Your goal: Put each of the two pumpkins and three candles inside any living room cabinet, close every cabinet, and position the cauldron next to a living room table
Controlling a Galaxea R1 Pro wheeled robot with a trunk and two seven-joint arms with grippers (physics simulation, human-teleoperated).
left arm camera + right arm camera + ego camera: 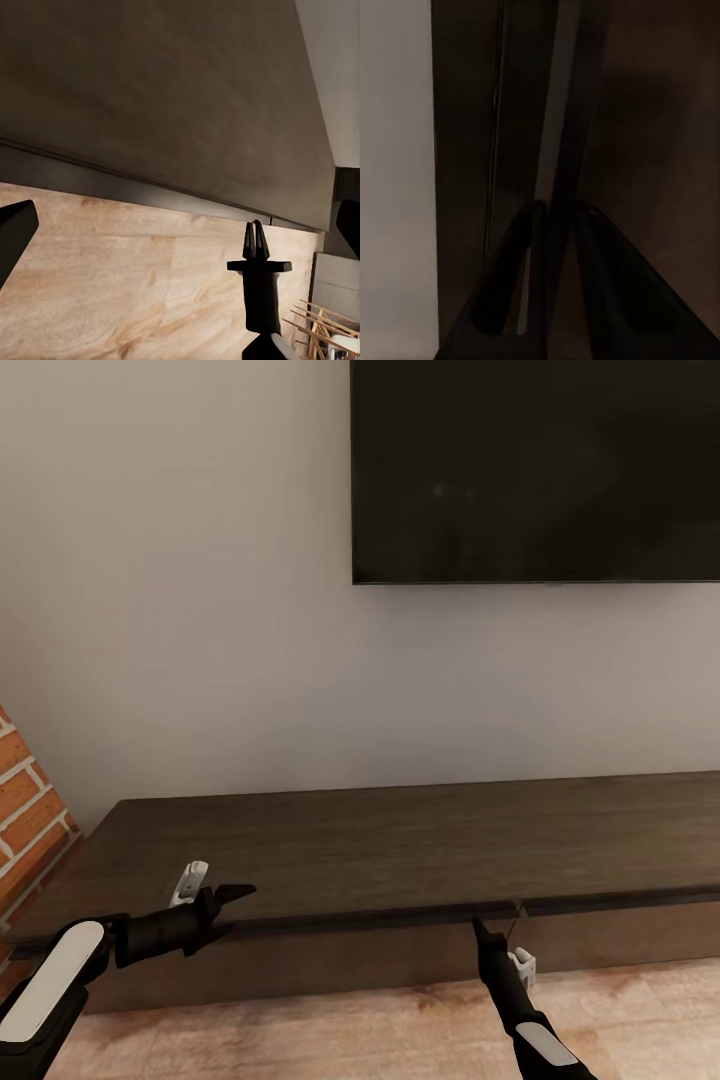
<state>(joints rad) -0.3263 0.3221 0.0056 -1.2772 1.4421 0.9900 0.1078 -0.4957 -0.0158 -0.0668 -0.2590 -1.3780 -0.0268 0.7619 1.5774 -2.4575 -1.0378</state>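
Right pincer (478, 926) at cabinet (400, 840) edge

— Are you reading any text, label, brand or number anywhere?

— No, nothing readable is showing. The dark screen (535, 470) on the wall is showing no logo I can make out, and the cabinet (400, 840) top is carrying no lettering.
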